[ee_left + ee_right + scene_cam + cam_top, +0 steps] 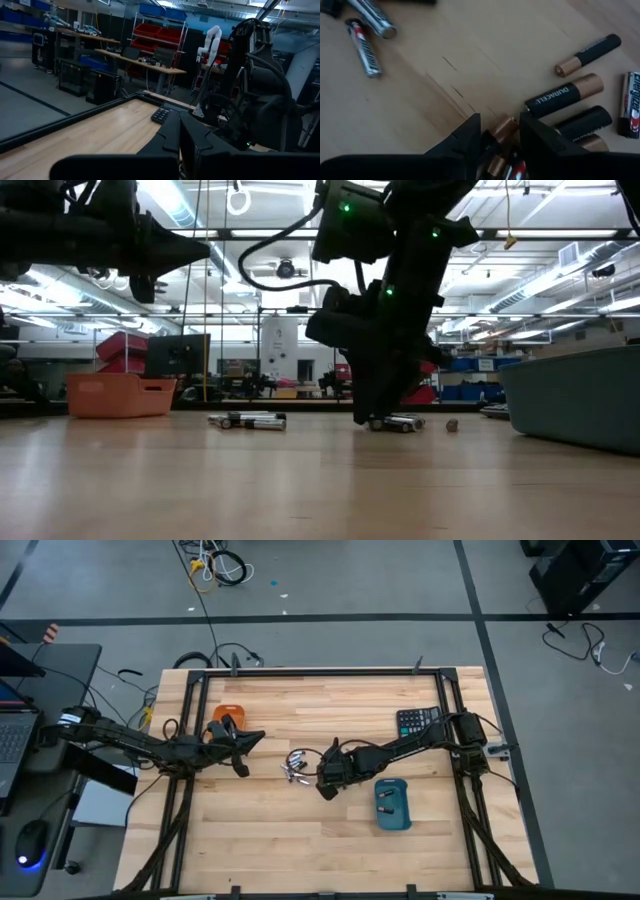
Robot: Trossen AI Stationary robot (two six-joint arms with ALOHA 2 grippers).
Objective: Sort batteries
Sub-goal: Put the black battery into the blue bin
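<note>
Several small batteries [296, 766] lie loose mid-table, some silvery, some black with copper ends [564, 95]. My right gripper [324, 781] is down at the near right edge of this heap, its fingers part open around one copper-ended battery [502, 128]. In the low view it stands on the table among the cells [395, 422]. My left gripper [248, 746] hovers shut above the table, just right of the orange tray [228, 716]; nothing shows between its fingers [172, 131]. The blue tray [392, 804] holds a few cells. My right gripper straddles one battery near its copper end [506, 125] with its two open fingers, which come from above and lie across it. The battery lies on the table among other cells. Its lower part is hidden by the fingers [470, 135].
A black calculator [416, 721] lies near the far right corner. The orange tray sits far left, the blue tray near right of centre. Black frame rails [190, 730] run along the table's edges. Bare wood spreads across the near half.
</note>
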